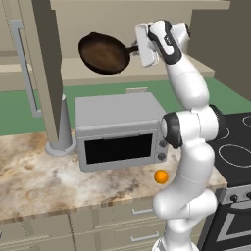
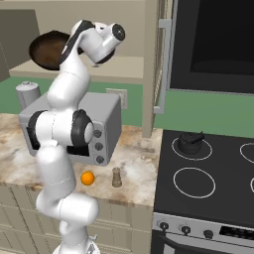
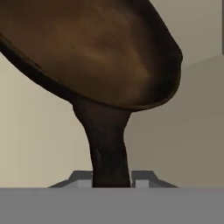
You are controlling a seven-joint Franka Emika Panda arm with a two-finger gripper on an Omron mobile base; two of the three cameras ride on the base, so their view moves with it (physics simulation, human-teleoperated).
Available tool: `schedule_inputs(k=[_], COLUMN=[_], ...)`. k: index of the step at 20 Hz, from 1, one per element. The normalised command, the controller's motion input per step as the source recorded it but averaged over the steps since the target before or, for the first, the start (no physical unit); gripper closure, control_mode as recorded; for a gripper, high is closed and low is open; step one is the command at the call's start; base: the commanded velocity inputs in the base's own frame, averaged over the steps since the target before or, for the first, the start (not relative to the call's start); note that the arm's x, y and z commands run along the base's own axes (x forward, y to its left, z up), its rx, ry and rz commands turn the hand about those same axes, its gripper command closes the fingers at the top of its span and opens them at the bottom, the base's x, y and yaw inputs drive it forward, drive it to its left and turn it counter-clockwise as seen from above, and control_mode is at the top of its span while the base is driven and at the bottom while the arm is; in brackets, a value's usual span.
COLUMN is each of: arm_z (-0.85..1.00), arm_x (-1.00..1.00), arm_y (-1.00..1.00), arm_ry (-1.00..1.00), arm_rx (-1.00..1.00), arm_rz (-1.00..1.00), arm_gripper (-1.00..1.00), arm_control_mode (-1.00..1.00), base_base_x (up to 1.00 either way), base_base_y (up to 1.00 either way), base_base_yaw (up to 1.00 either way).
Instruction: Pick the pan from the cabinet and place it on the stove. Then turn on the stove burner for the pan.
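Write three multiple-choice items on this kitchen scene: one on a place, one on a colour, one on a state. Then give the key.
1. Where is the shallow dark brown frying pan?
A. on the black glass stove
B. raised in front of the beige wall cabinet
C. on the marble counter

2. What colour is the small ball before the grey microwave?
A. orange
B. blue
C. white

3. How does the two-finger gripper stand?
A. wide open, empty
B. closed on the pan's handle
C. on a knob

Key: B, the pan hangs tilted by the shelf; A, it is orange on the counter; B, fingertips flank the handle.

white arm point(image 1: 188, 147) reared high, fingers point(image 3: 85, 180) clamped either side of a handle
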Motion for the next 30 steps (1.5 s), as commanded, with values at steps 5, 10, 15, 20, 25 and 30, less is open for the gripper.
schedule_inputs(k=[5, 10, 15, 20, 25, 30], arm_z=[-0.01, 0.01, 0.06, 0.11, 0.0, 0.0], arm_x=[-0.32, -0.59, -0.78, -0.9, -0.85, -0.77], arm_y=[0.07, 0.03, 0.0, 0.0, 0.0, 0.0], arm_ry=[-0.3, -0.21, -0.15, -0.06, 0.0, 0.0], arm_rx=[0.03, 0.0, 0.0, -0.03, -0.03, -0.02], arm_rz=[0.0, -0.04, -0.02, -0.05, -0.08, -0.1], arm_gripper=[1.0, 1.0, 1.0, 1.0, 1.0, 1.0], arm_control_mode=[-1.0, -1.0, -1.0, -1.0, -1.0, -1.0], base_base_x=[0.0, 0.0, 0.0, 0.0, 0.0, 0.0], base_base_y=[0.0, 0.0, 0.0, 0.0, 0.0, 0.0], base_base_yaw=[0.0, 0.0, 0.0, 0.0, 0.0, 0.0])
